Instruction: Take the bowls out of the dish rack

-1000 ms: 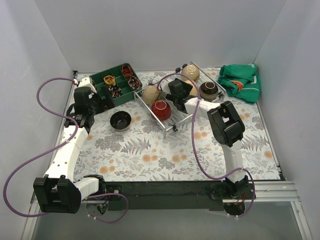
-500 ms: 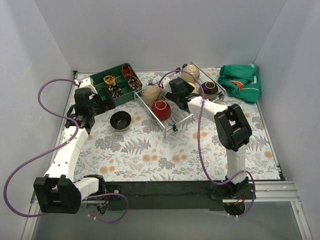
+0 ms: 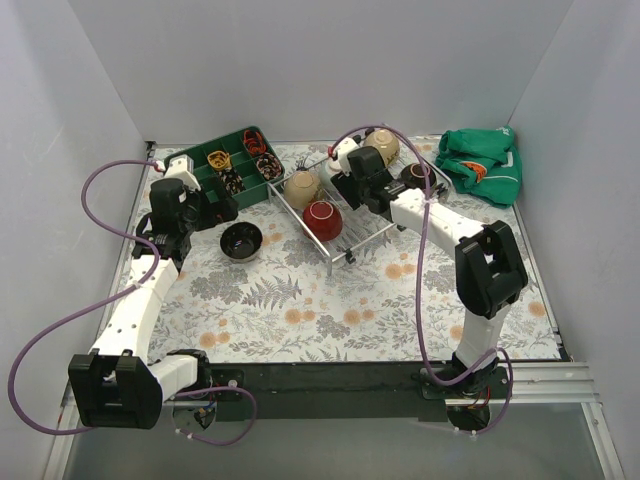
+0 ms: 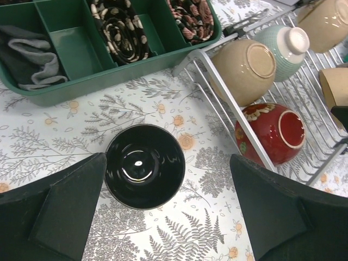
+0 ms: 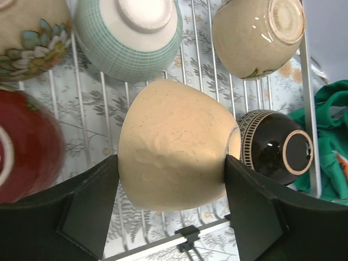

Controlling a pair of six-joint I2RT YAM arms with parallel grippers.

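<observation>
The silver wire dish rack (image 3: 357,236) stands at the back centre. My right gripper (image 3: 362,170) (image 5: 172,163) is over it, shut on a plain beige bowl (image 5: 176,155), one finger on each side. Around it in the rack lie a mint-green bowl (image 5: 130,38), a red bowl (image 3: 322,220) (image 5: 22,147), a flowered beige bowl (image 3: 301,188), another beige bowl (image 3: 381,146) (image 5: 255,35) and a dark brown bowl (image 3: 417,178) (image 5: 274,149). My left gripper (image 3: 213,210) (image 4: 167,163) hangs open above a black bowl (image 3: 241,240) (image 4: 144,166) that stands upright on the table.
A green compartment tray (image 3: 199,162) (image 4: 76,51) with rolled items sits at the back left, close to my left gripper. A green cloth (image 3: 482,165) lies at the back right. White walls close in three sides. Purple cables loop from both arms.
My right gripper has risen with the beige bowl in it, and its elbow has swung right. The left gripper has barely shifted.
</observation>
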